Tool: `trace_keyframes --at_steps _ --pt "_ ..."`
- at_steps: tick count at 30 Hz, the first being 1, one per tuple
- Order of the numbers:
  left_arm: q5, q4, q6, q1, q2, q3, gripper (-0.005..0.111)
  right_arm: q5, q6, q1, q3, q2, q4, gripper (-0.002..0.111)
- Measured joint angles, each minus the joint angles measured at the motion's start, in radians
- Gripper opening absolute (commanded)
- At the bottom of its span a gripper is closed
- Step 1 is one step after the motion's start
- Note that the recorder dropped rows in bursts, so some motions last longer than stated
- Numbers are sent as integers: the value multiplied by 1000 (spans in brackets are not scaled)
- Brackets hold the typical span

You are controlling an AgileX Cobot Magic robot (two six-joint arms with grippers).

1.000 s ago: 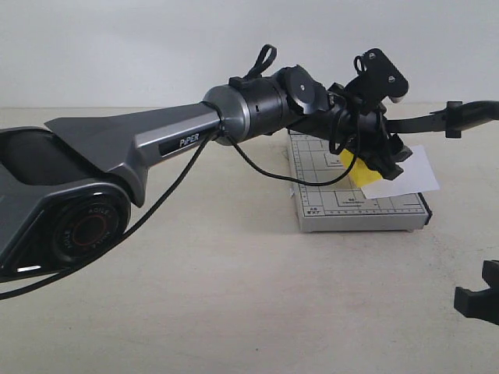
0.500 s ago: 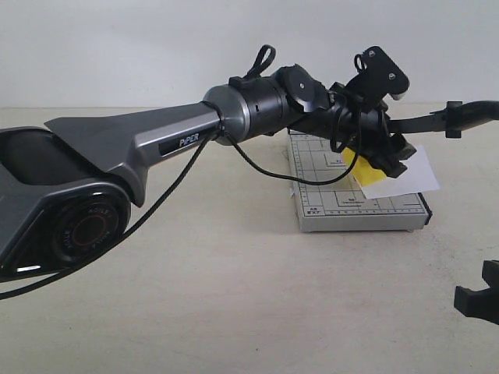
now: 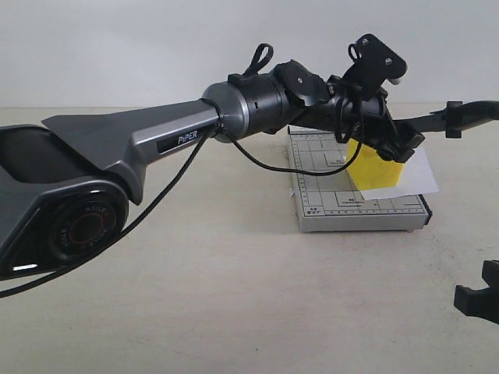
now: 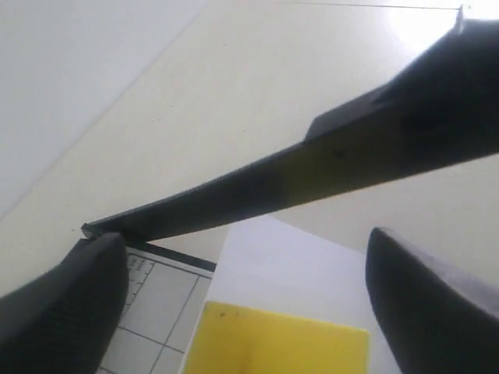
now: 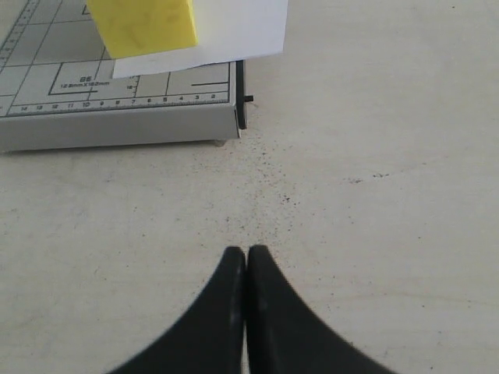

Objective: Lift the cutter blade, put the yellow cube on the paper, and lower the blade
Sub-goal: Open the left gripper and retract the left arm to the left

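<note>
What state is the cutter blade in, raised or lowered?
Raised. In the exterior view the cutter blade slants clear above the grey board and the paper, not lying along the board's edge.

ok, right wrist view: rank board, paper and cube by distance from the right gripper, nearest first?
1. Board: nearest, its front edge faces the shut right gripper.
2. Paper: on the board, its near edge poking out past the cube.
3. Cube: on the paper, just behind that edge; a narrow margin, but last.
</note>
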Motion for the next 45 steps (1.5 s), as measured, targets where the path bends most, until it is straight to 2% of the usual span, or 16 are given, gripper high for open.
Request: trace_keyframes --at_steps 2,6,7,12,16,19,23,26,29,31,35,39,45 --pt "26 0 -50 0 -20 0 56 0 2 0 0 0 0 0" --pt "61 0 -144 0 -59 0 12 0 4 0 0 0 0 0" --pt "73 0 -152 0 -67 0 5 0 4 0 0 0 0 0" --pt "162 5 -183 0 -101 0 4 0 4 0 0 0 0 0" --pt "196 17 -301 0 -116 0 4 0 4 0 0 0 0 0" --pt "217 81 -371 0 -116 0 4 0 4 0 0 0 0 0" --pt "248 276 -612 0 -125 9 4 0 7 0 0 0 0 0" --pt "240 411 -828 10 -164 70 4 -2 19 0 0 0 0 0" --pt "192 483 -1029 28 -228 203 4 -2 25 0 0 0 0 0" --pt "117 510 -1081 38 -282 318 4 -2 27 0 0 0 0 0" --pt "-84 583 -1083 43 -458 613 4 -2 27 0 0 0 0 0" --pt "-293 599 -1073 67 -663 965 4 -4 27 0 0 0 0 0" --pt "-691 607 -903 147 -962 1467 4 -22 27 0 0 0 0 0"
